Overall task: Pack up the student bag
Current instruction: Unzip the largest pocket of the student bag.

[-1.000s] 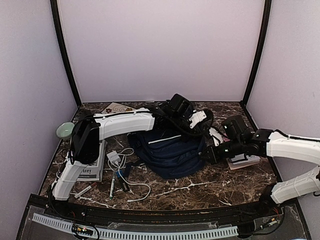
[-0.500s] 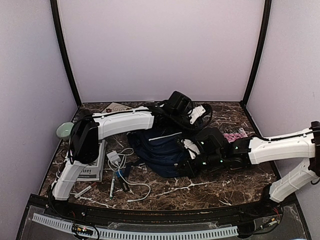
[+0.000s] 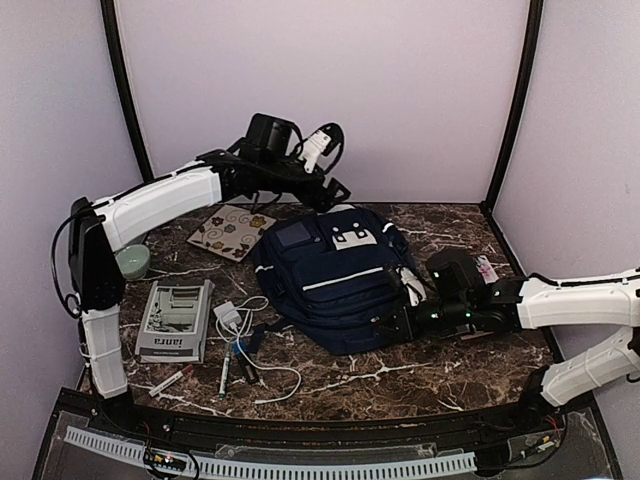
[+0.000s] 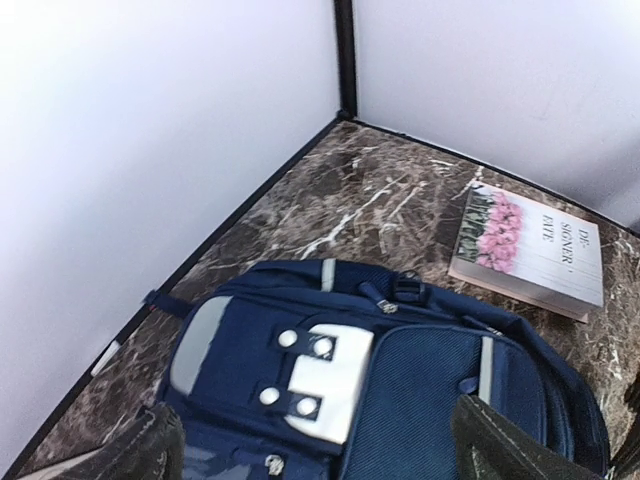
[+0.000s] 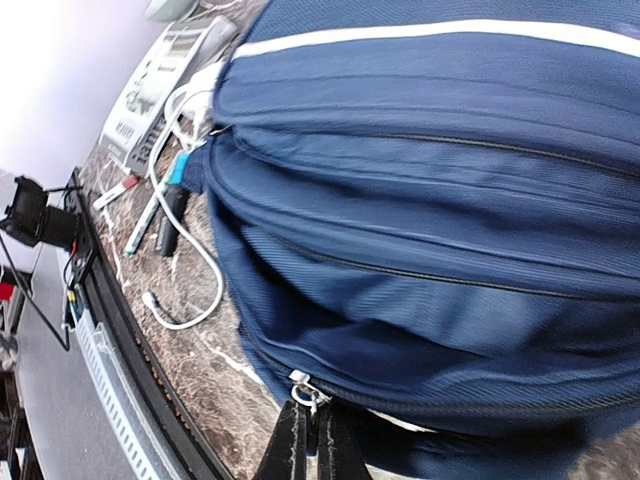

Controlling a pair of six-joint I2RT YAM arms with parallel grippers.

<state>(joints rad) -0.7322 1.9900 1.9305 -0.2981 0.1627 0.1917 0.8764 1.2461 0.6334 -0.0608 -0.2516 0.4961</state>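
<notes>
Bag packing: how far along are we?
Done: nothing packed that shows. The bag lies flat and its visible zips look closed.
In hand: the right gripper is shut on a zip pull at the bag's near right corner. The left gripper hangs open above the bag.
Left: the book, charger, pens and booklet lie out on the table, so all the packing.

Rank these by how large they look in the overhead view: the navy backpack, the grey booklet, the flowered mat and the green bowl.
1. navy backpack: clearly the largest.
2. grey booklet: clearly larger than the mat.
3. flowered mat: this lies farther from the camera.
4. green bowl: the smallest.
</notes>
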